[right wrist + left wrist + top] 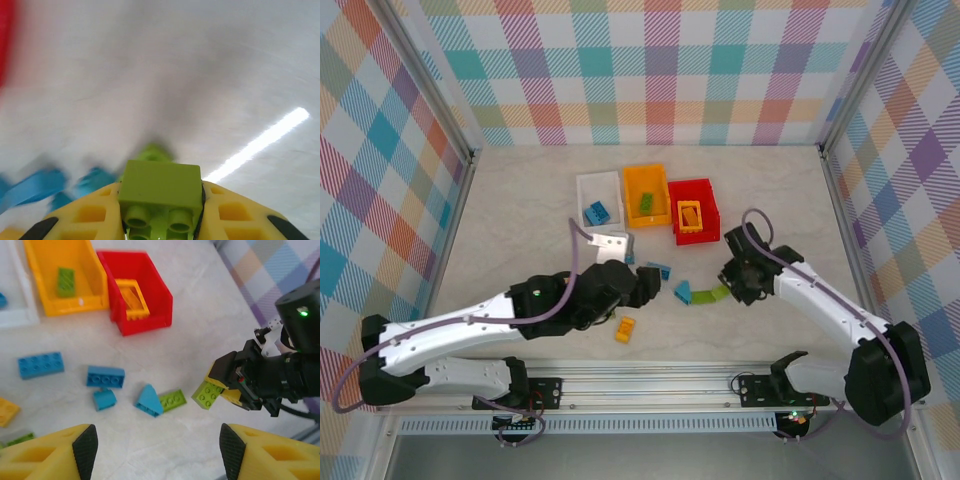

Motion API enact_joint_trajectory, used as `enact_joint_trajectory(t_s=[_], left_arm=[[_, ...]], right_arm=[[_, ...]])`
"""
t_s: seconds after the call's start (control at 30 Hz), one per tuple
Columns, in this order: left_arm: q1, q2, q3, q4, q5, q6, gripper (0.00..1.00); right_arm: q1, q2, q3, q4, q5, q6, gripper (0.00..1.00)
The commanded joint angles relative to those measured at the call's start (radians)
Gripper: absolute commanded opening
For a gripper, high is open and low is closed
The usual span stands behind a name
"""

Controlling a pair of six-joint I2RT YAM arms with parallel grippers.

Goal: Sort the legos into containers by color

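Observation:
My right gripper is shut on a lime-green lego, its studs facing the camera. In the left wrist view that lego hangs in the right gripper just above the table. My left gripper is open over bare table, near a blue wedge and a flat green lego. At the back stand the white bin with a blue lego, the orange bin with a green lego, and the red bin with a yellow frame.
Loose blue legos lie left of the wedge. A yellow-orange lego sits near the front rail. Both arms reach over the table, the right gripper apart from the left gripper. Checked walls enclose the table.

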Motion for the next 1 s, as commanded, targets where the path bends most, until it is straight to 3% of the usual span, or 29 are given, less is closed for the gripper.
enact_joint_trajectory(t_s=[0.0, 0.2, 0.3, 0.63, 0.83, 0.97], left_arm=[[0.084, -0.044, 0.055, -0.124, -0.07, -0.019, 0.69], [0.367, -0.042, 0.062, -0.154, 0.161, -0.036, 0.71], [0.447, -0.025, 0.059, -0.126, 0.226, -0.024, 0.71], [0.474, -0.009, 0.007, -0.089, 0.267, -0.023, 0.71], [0.474, -0.016, -0.013, -0.084, 0.278, -0.024, 0.71], [0.474, -0.012, -0.018, -0.081, 0.288, -0.026, 0.7]], right_arm=[[0.086, 0.079, 0.163, 0.056, 0.098, -0.267, 0.21], [0.154, 0.403, 0.528, 0.137, 0.027, -0.563, 0.2], [0.151, 0.556, 0.682, 0.167, 0.022, -0.66, 0.21], [0.05, 0.961, 1.107, 0.155, -0.102, -0.727, 0.2], [0.032, 1.17, 1.39, 0.038, -0.162, -0.756, 0.21], [0.014, 1.26, 1.529, -0.029, -0.186, -0.732, 0.32]])
